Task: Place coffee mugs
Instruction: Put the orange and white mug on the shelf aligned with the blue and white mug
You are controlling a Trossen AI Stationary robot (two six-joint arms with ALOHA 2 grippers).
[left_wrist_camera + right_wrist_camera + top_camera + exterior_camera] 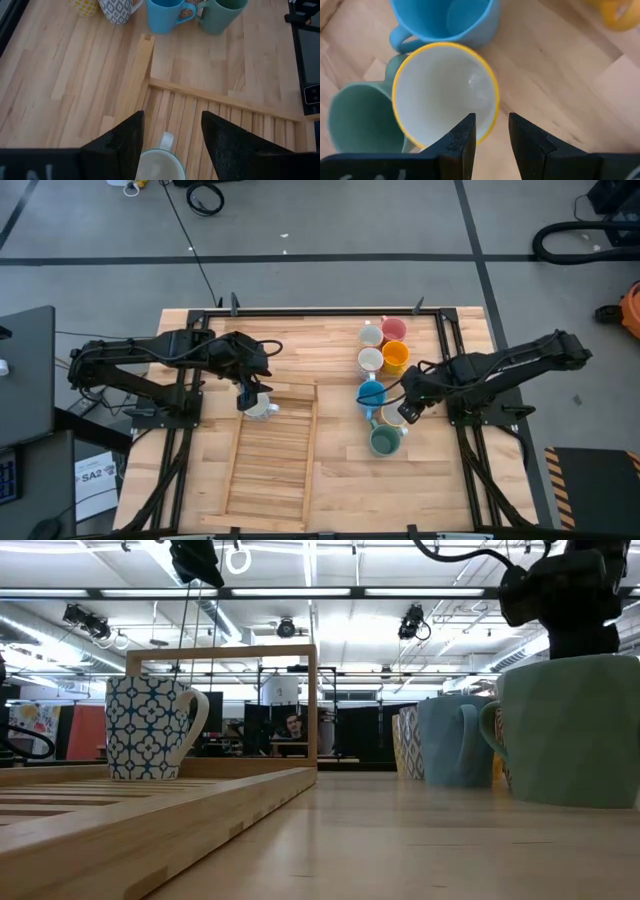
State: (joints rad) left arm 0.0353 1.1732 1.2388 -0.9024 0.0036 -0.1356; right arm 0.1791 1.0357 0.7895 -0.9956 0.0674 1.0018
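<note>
Standing on the wooden rack: a white mug with a blue flower pattern (150,727), upright on the slatted rack (272,470), at the rack's far end.
Inside that mug: nothing visible in the left wrist view; its pale interior looks empty.
Left gripper (252,396): directly above the patterned mug, fingers (122,145) half open, well above the rim, not pressing it.
Teal mug (385,442): on the bare table (440,490), right of the rack, nearest of the cluster.
Yellow-rimmed white mug (445,95): just beyond the teal mug, touching it; empty inside.
Right gripper (491,136): over the yellow-rimmed mug's edge, fingers part open with a narrow gap straddling the rim; whether they pinch it cannot be told.
Blue mug (371,394): next beyond, right of the rack, empty.
Farther mugs: white (370,360), orange (396,356), white (371,335) and pink (394,329), well right of the rack.
</note>
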